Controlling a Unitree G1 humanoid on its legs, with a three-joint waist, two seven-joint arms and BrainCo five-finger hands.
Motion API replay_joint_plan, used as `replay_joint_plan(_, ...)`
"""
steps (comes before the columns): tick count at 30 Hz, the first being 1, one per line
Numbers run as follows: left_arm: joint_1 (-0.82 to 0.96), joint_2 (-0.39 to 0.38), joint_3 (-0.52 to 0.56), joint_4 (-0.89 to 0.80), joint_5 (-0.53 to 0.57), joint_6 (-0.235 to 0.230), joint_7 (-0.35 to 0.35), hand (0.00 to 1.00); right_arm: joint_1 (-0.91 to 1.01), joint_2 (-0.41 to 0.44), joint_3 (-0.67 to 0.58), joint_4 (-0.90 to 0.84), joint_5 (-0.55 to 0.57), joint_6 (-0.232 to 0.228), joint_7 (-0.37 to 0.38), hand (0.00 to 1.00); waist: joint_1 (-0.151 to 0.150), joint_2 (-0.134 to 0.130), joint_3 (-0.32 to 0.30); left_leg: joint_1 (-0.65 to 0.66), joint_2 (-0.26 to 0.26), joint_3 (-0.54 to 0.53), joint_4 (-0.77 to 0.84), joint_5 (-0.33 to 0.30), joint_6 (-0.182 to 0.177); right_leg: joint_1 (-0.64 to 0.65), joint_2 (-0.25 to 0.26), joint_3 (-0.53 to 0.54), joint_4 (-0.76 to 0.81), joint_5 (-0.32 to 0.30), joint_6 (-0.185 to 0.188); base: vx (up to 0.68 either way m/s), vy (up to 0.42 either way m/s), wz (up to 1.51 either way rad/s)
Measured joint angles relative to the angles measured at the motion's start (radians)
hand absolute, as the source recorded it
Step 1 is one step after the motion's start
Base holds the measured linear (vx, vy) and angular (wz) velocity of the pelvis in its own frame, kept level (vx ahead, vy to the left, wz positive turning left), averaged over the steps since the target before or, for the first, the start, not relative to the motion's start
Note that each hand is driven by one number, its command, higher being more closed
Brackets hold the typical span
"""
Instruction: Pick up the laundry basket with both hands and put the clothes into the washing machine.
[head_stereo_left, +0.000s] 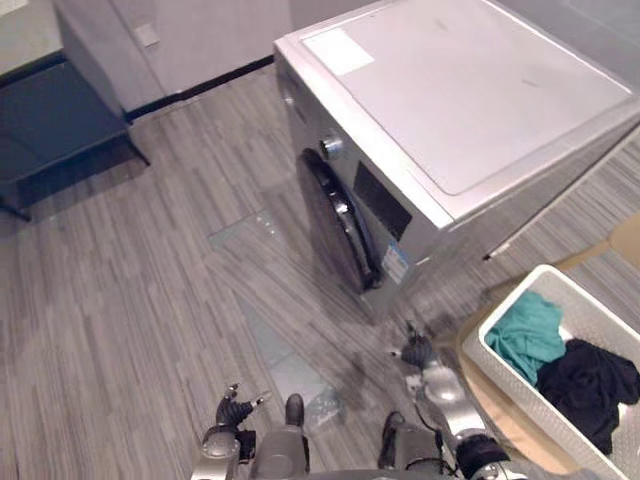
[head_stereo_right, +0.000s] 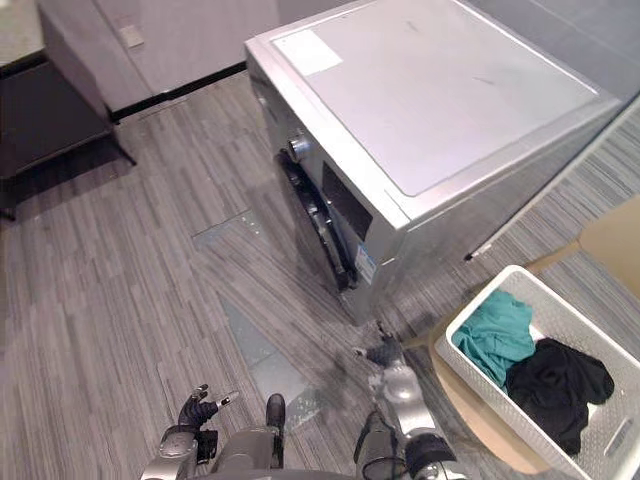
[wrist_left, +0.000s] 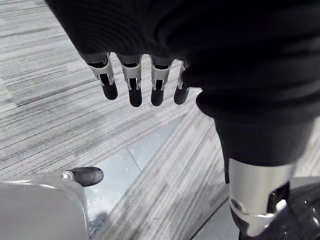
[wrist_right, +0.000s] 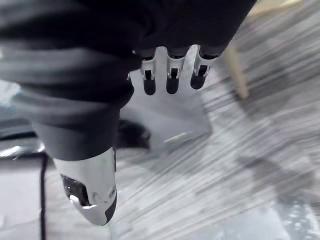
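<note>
Since neither hand touches anything yet, step = approach, pre-grasp; basket not picked up. Left hand (head_stereo_left: 232, 412) and right hand (head_stereo_left: 418, 355) hang low over the floor (head_stereo_left: 120, 300). Wrist views: fingers of both straight/relaxed, nothing held.

Laundry basket (head_stereo_left: 497, 380) stands just off the right hand's outer side, near but apart. It is well apart from the left hand, w/ the right hand between them. Clothes lie inside it: teal garment (head_stereo_left: 525, 335) on the side nearer the right hand, black garment (head_stereo_left: 590, 385) touching it on the far side. Washing machine (head_stereo_left: 460, 90) is fwd of both hands; its door (head_stereo_left: 340, 225) looks shut (judgement).

Next move, est.: reach the right hand fwd to the edge of the washing machine door, to open it. Door probably needs opening before loading.

Qty:
- basket x1
- garments x2 (teal x1, black x1)
- washing machine x1, door x1
- hands x2, both empty
</note>
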Motion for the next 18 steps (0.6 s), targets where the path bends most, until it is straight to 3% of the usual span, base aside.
replay_joint_plan(4,0.000,0.000,0.020,-0.028,-0.005,0.000,0.017,0.00,-0.083,-0.015,-0.005,-0.055,0.001,-0.001,-0.022,0.00,0.008,-0.003,0.028,-0.056,-0.011,0.001,-0.022,0.027,0.018,-0.077,-0.023,-0.010,0.056,-0.010,-0.008,-0.15,-0.003,0.19)
replay_joint_plan(7,-0.007,0.000,0.021,-0.047,-0.023,-0.001,0.028,0.00,-0.148,-0.044,-0.080,-0.121,0.007,-0.001,-0.074,0.00,0.021,0.000,0.049,-0.095,-0.021,0.002,-0.025,0.033,0.014,-0.132,-0.045,-0.007,0.093,-0.008,-0.002,-0.13,-0.014,0.10)
replay_joint_plan(11,-0.043,0.001,0.020,-0.056,-0.042,-0.014,0.043,0.00,-0.236,-0.148,-0.184,-0.161,0.028,0.000,-0.172,0.00,0.032,0.001,0.071,-0.150,-0.039,-0.001,-0.033,0.040,0.004,-0.196,-0.069,-0.009,0.126,-0.005,0.002,-0.06,-0.012,0.12)
replay_joint_plan(14,-0.062,0.005,0.009,-0.065,-0.062,-0.022,0.044,0.00,-0.297,-0.214,-0.176,-0.129,0.050,0.000,-0.172,0.00,0.031,0.005,0.091,-0.164,-0.048,-0.004,-0.061,0.065,0.004,-0.223,-0.075,-0.010,0.134,0.001,0.006,0.00,-0.031,0.06)
replay_joint_plan(18,-0.105,0.015,-0.019,-0.073,-0.073,-0.026,0.043,0.00,-0.432,-0.241,-0.176,0.005,0.082,0.011,-0.170,0.00,0.034,0.017,0.123,-0.195,-0.048,-0.017,-0.073,0.084,0.005,-0.254,-0.074,-0.016,0.133,0.009,0.005,0.02,-0.057,0.09)
